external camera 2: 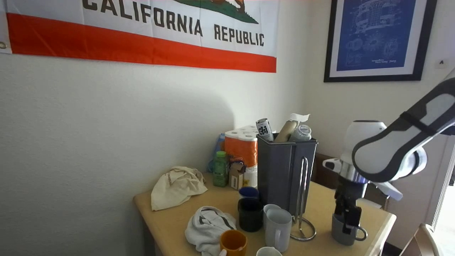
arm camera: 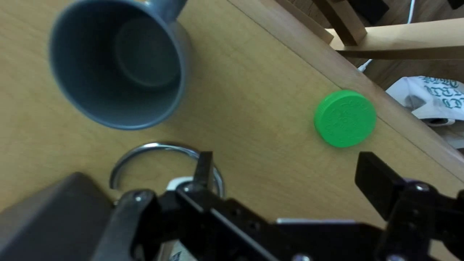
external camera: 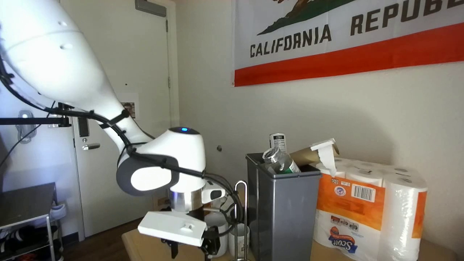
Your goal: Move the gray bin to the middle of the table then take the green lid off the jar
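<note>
The gray bin [external camera: 290, 214] stands upright on the tan table [external camera: 139, 241], filled to the top; it also shows in an exterior view [external camera 2: 275, 174] and at the lower left of the wrist view [arm camera: 50, 221]. My gripper [arm camera: 284, 156] is open and empty above the table, beside the bin; it also shows in both exterior views [external camera: 190, 252] [external camera 2: 350, 225]. The green lid [arm camera: 345, 118] shows near the table's edge, just beyond my right fingertip. No jar wall shows under it. A clear open-mouthed jar [external camera: 279, 161] leans in the bin's top; I cannot tell if it is the task's jar.
A gray mug [external camera 2: 339, 229] stands near my fingers, also in the wrist view [arm camera: 119, 65]. A metal stand [external camera 2: 302, 236] stands between bin and gripper. Several mugs, a white cloth [external camera 2: 206, 229] and the paper-towel pack [external camera: 366, 210] surround the bin. A chair [external camera 2: 421, 241] stands at the edge.
</note>
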`<state>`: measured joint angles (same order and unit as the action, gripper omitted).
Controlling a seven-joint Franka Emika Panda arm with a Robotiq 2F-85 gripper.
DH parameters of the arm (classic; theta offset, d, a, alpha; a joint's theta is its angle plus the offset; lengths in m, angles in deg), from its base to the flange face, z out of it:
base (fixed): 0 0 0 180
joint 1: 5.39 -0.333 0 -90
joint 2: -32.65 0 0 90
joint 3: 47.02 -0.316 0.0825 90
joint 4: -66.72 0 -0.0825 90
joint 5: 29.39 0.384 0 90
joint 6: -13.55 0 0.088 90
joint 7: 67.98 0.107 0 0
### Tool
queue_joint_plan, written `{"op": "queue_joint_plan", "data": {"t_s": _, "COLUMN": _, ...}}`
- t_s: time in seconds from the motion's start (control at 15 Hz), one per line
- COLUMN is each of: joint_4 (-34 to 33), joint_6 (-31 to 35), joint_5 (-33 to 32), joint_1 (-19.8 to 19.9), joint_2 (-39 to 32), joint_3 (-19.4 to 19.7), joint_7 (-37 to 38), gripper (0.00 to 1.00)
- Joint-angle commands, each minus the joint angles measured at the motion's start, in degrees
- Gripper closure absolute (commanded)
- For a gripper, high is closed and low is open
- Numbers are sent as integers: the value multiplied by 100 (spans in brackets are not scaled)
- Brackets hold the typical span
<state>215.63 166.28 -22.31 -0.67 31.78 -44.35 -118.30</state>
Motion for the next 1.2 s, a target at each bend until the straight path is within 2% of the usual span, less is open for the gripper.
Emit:
{"op": "queue_joint_plan", "data": {"t_s": 0.0, "joint_4": -412, "joint_6": -1583, "joint_5": -368, "joint_1": 91, "joint_2": 964, "joint_3": 232, "joint_7": 654, "gripper": 0}}
{"op": "queue_joint_plan", "data": {"t_s": 0.27, "joint_4": -1372, "joint_6": -3442, "joint_5": -123, "joint_1": 63, "joint_2": 1641, "joint_3": 568, "joint_7": 694, "gripper": 0}}
{"op": "queue_joint_plan", "data": {"t_s": 0.4, "joint_4": -1808, "joint_6": -3929, "joint_5": 128, "joint_1": 26, "joint_2": 1989, "joint_3": 738, "joint_7": 598, "gripper": 0}}
{"op": "queue_joint_plan", "data": {"t_s": 0.73, "joint_4": -2585, "joint_6": -3810, "joint_5": 132, "joint_1": -56, "joint_2": 2710, "joint_3": 852, "joint_7": 681, "gripper": 0}}
{"op": "queue_joint_plan", "data": {"t_s": 1.13, "joint_4": -2981, "joint_6": -3773, "joint_5": 79, "joint_1": -175, "joint_2": 2704, "joint_3": 925, "joint_7": 665, "gripper": 0}}
